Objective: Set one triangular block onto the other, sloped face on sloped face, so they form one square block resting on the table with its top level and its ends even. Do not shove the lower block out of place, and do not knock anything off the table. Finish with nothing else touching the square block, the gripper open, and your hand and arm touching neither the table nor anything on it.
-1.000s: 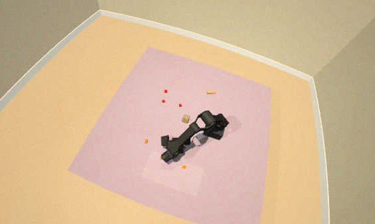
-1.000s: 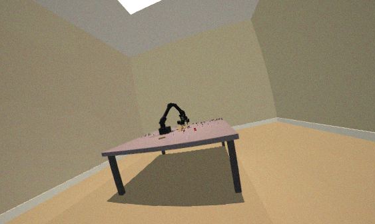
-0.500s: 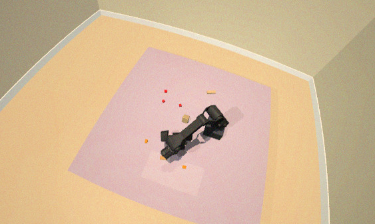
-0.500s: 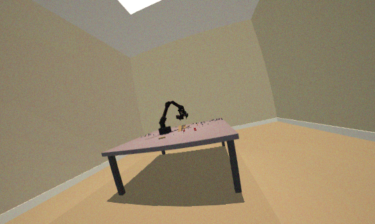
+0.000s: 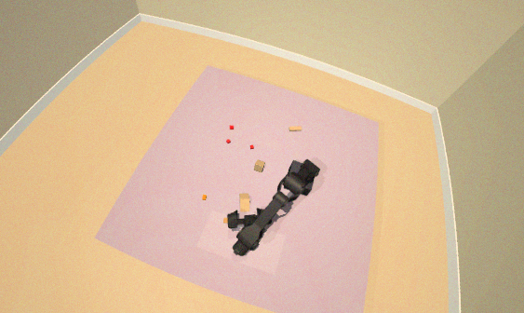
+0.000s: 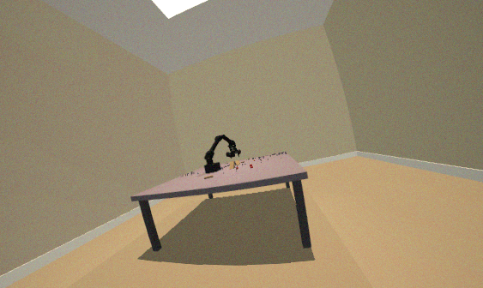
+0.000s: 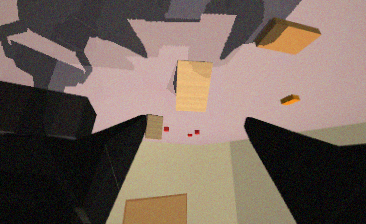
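My gripper (image 5: 240, 218) (image 6: 232, 151) (image 7: 195, 120) is open and empty, raised a little above the pink table (image 5: 170, 186) (image 6: 243, 180). Just in front of the fingers a tall tan block (image 5: 244, 201) (image 7: 194, 85) stands alone on the table, apart from both fingers. Its face shows a slanted change of shade, but I cannot tell if it is two wedges joined. A second, smaller tan block (image 5: 260, 166) (image 7: 154, 126) lies farther off, nearer the arm's base (image 5: 305, 172).
Three small red cubes (image 5: 231, 127) (image 5: 228, 141) (image 5: 251, 146) lie beyond the blocks. An orange bit (image 5: 204, 197) (image 7: 289, 100) lies to the left; another orange piece (image 5: 225, 220) (image 7: 289, 37) sits close beside the gripper. A flat tan piece (image 5: 295, 129) lies at the back.
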Controlling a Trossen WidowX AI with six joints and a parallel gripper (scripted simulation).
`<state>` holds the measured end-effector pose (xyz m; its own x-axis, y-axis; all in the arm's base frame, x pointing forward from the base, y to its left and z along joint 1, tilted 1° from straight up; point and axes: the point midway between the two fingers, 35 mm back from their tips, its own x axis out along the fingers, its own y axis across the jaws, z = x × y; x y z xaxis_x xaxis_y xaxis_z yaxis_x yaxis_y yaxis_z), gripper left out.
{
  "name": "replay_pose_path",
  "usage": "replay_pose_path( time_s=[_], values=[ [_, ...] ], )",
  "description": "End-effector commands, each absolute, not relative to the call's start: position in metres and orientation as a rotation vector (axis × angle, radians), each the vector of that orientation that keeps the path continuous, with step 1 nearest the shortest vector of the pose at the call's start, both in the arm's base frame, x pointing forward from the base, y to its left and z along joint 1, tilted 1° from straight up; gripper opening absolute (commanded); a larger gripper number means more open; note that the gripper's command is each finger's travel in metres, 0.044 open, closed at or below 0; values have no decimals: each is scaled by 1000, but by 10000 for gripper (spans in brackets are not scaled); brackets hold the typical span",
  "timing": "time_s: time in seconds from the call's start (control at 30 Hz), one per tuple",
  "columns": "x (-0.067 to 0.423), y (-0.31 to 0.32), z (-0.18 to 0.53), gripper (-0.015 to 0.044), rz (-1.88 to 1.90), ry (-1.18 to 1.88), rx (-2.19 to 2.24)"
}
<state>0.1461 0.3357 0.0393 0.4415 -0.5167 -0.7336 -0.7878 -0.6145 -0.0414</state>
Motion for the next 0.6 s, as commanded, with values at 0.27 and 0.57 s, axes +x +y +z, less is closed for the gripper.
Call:
replay_pose_path(
  time_s=[0.27, 0.57],
  values=[
    [155, 334, 27, 440, 976, 1125, -2286],
    [181, 301, -18, 440, 974, 1158, -2276]
  ],
)
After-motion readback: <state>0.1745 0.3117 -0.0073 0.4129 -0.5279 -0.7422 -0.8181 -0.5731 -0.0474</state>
